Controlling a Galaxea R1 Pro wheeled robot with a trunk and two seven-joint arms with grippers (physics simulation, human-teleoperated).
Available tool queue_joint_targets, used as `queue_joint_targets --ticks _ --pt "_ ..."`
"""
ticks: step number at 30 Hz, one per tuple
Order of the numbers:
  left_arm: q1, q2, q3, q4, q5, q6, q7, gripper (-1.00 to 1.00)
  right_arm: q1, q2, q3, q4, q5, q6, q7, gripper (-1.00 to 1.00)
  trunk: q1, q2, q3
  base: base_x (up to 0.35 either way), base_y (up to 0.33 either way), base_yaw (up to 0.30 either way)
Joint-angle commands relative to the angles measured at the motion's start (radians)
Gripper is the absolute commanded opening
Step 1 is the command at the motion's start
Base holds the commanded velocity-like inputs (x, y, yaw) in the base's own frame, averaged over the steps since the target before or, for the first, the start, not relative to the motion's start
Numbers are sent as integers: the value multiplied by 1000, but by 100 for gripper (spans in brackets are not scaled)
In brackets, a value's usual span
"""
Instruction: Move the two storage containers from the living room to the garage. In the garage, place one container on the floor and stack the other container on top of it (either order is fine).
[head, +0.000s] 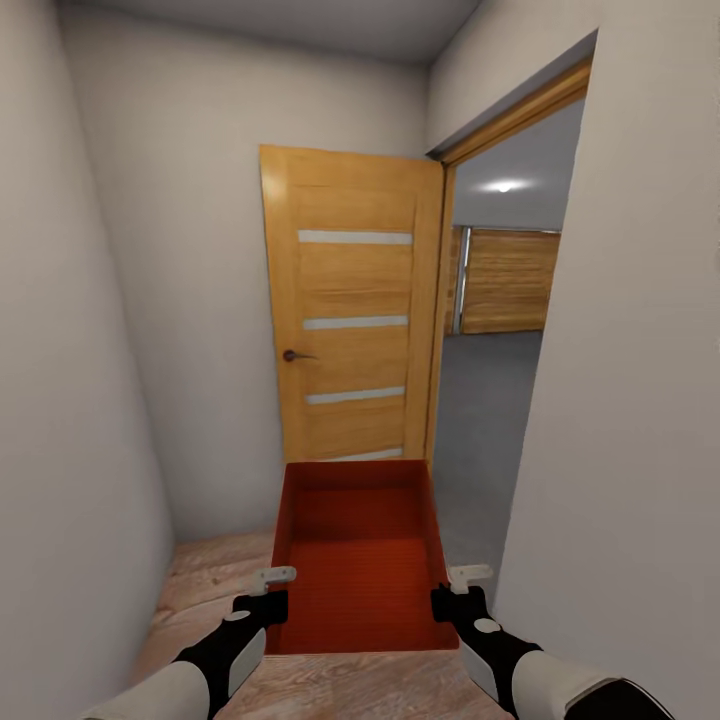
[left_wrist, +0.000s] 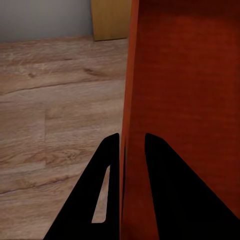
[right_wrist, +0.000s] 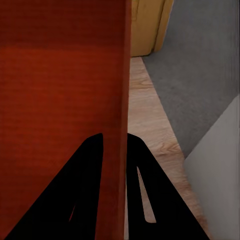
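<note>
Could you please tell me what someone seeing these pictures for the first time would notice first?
The orange-red storage container stands out, held in front of the robot over the wood-plank floor, with the left gripper and the right gripper each clamped on a side wall. Just beyond it stands an open honey-brown door, and the doorway at its right shows the grey garage floor and a plank wall.

Home hallway: wood-plank floor (head: 210, 585), open wooden door (head: 350, 305), doorway to garage w/ plank wall (head: 508, 280).

The right gripper (right_wrist: 115, 150) pinched the thin wall of an orange-red ribbed plastic storage container (right_wrist: 60, 100) above pale wood-plank flooring (right_wrist: 150, 130).
</note>
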Motion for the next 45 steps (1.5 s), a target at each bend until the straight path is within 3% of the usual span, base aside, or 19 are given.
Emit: queue_joint_targets --ticks 1,28,45 --pt "-1 33 5 -2 -7 -39 18 -100 -1 0 -19 6 -33 -7 -7 -100 1 -1 -2 240 218 -282" --pt "-1 33 4 -11 -7 -39 18 -100 -1 0 -19 6 -33 -7 -8 -100 1 -1 -2 257 221 -280" --pt "-1 33 5 -11 -7 -39 18 -100 -1 -1 -19 6 -33 -7 1 -100 1 -1 -2 278 222 -105"
